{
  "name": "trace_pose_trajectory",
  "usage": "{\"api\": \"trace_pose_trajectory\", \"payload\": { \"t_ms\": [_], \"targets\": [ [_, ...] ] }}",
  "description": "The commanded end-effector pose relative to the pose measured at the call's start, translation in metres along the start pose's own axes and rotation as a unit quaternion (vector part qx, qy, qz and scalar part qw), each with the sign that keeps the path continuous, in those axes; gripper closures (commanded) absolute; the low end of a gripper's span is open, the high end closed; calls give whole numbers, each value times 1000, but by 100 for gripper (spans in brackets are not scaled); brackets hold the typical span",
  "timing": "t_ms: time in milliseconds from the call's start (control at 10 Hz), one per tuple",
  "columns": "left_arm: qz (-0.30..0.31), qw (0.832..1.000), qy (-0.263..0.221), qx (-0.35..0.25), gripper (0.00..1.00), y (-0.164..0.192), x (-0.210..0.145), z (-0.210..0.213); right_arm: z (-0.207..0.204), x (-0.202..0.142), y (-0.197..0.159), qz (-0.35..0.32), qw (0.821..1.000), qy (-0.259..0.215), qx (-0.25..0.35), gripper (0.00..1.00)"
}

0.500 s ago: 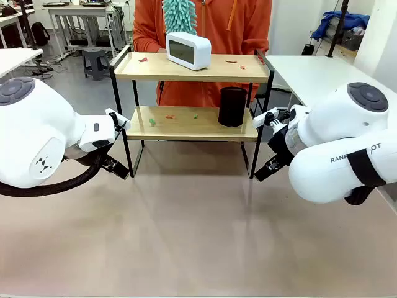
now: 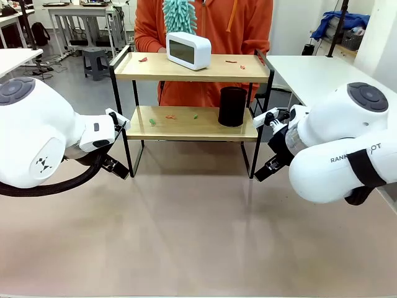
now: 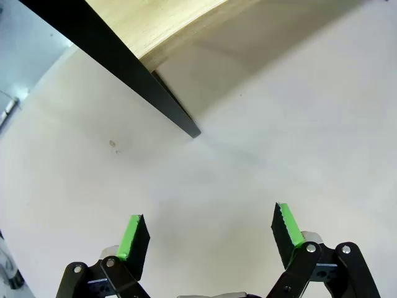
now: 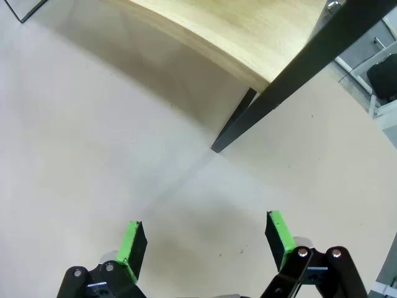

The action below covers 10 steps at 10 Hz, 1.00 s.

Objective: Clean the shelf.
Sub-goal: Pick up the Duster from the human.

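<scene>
The front camera sits on the robot's side, between the two arms. It looks straight across the table [image 2: 186, 236] at the shelf [image 2: 155, 67] and the person [image 2: 248, 25] standing behind it, from not very near. The left wrist camera looks down along the left gripper [image 3: 209, 225], close to the table, at the shelf's left-side leg [image 3: 149, 93]. The right wrist camera looks down along the right gripper [image 4: 205, 234] at the right-side leg [image 4: 248, 118], also from close. All three views share the table, the shelf's lower board [image 2: 186, 124] and its legs.
</scene>
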<state>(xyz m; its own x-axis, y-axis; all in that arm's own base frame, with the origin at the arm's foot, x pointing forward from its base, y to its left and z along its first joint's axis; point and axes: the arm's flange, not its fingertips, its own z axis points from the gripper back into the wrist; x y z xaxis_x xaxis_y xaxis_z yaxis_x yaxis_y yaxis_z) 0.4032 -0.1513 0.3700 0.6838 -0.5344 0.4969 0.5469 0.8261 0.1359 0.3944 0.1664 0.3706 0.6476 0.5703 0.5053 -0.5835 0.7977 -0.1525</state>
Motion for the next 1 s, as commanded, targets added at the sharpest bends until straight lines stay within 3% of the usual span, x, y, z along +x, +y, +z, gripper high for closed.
{"api": "trace_pose_trajectory", "payload": {
  "t_ms": [0,600,700,800,900],
  "targets": [
    [0,1000,0,0,0,0,0,0,0,0,0,0,1000,0,0,0],
    [0,1000,0,0,0,0,0,0,0,0,0,0,1000,0,0,0],
    [-60,990,100,-82,0,-4,-10,35,29,-9,-1,24,995,91,24,0],
    [-36,986,73,-146,0,1,-24,77,74,-25,-4,-34,992,77,98,0],
    [5,985,47,-167,0,14,-47,116,110,-48,-11,-119,985,78,100,0]
  ]
}}
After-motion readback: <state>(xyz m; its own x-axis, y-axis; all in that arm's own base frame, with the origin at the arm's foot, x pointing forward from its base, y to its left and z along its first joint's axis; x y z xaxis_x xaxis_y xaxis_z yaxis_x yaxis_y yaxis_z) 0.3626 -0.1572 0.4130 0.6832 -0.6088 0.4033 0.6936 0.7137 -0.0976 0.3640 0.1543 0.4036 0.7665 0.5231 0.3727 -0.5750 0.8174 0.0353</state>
